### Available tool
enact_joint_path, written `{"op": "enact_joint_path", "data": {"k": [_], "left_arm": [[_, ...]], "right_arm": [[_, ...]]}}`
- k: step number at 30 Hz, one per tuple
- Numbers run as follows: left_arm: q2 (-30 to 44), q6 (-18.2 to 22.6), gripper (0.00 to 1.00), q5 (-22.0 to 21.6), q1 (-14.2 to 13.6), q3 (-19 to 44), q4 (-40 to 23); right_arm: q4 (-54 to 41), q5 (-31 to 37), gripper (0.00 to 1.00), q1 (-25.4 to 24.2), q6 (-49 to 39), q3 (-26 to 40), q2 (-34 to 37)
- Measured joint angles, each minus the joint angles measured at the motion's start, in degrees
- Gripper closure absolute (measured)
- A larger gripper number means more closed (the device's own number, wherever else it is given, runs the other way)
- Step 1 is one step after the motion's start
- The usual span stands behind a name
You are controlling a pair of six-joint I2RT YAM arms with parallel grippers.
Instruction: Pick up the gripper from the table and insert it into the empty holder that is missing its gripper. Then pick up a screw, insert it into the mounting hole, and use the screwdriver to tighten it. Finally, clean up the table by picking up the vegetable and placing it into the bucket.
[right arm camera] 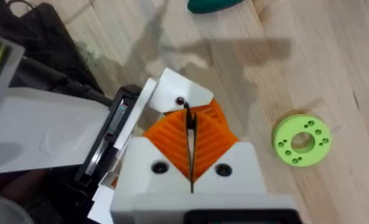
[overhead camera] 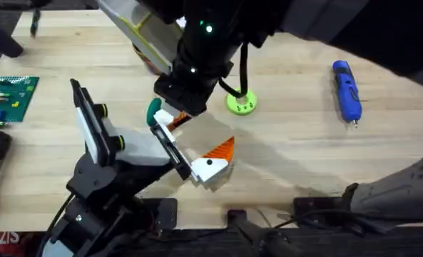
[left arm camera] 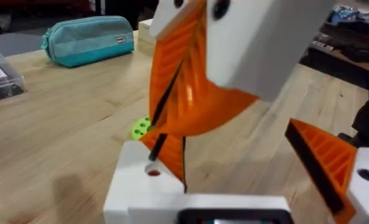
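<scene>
Right pincer (right arm camera: 189, 134) is clenched on a thin black pin, probably the screw (left arm camera: 162, 127), at mid-table just over the left pincer (left arm camera: 234, 168), whose fingers stand apart. It looks tiny, stiff and slippery, best pinched by its shank. Screwdriver (overhead camera: 345, 89) lies far right: light, rigid, best taken mid-barrel.

A slim blue pen-shaped screwdriver (overhead camera: 346, 91) is seen at the upper right of the overhead frame, laid flat on the wooden table, its short metal bit pointed toward the frame's bottom. A white gripper part with orange ribbed pads (overhead camera: 212, 163) is seen at the frame's centre, held tilted just above the table. A screw, a vegetable and a bucket cannot be made out with certainty.
</scene>
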Motion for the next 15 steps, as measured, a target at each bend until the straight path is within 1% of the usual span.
{"op": "enact_joint_path", "data": {"k": [15], "left_arm": [[0.0, 0.0, 0.017, 0.0, 0.0, 0.0, 0.0]], "right_arm": [[-0.4, -0.5, 0.991, 0.2, 0.0, 0.0, 0.0]]}}
